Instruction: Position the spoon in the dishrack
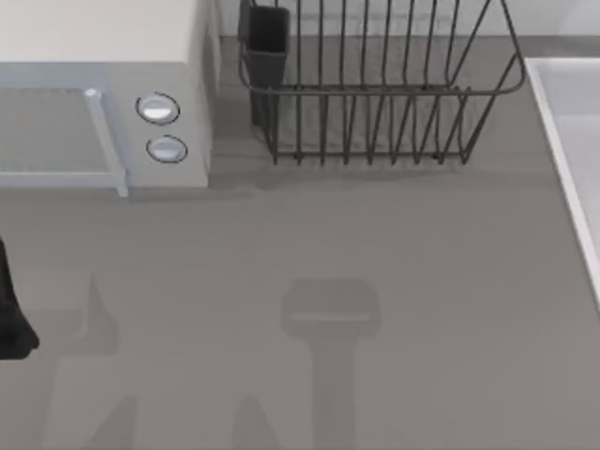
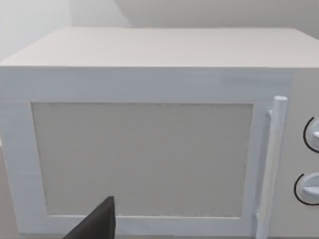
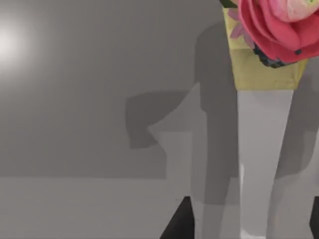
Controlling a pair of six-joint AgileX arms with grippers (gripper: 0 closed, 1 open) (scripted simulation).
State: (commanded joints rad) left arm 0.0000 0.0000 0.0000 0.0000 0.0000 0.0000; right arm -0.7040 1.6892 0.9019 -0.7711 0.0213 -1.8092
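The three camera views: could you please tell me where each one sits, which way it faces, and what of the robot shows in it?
Top view: above the table, looking down on the microwave and dishrack; a dark part of the left arm at its left edge.
Left wrist view: on the left arm, facing the microwave door; a dark fingertip shows.
Right wrist view: on the right arm, facing a pink flower in a yellow holder.
Shared: top and left wrist views both show the microwave's knobs.
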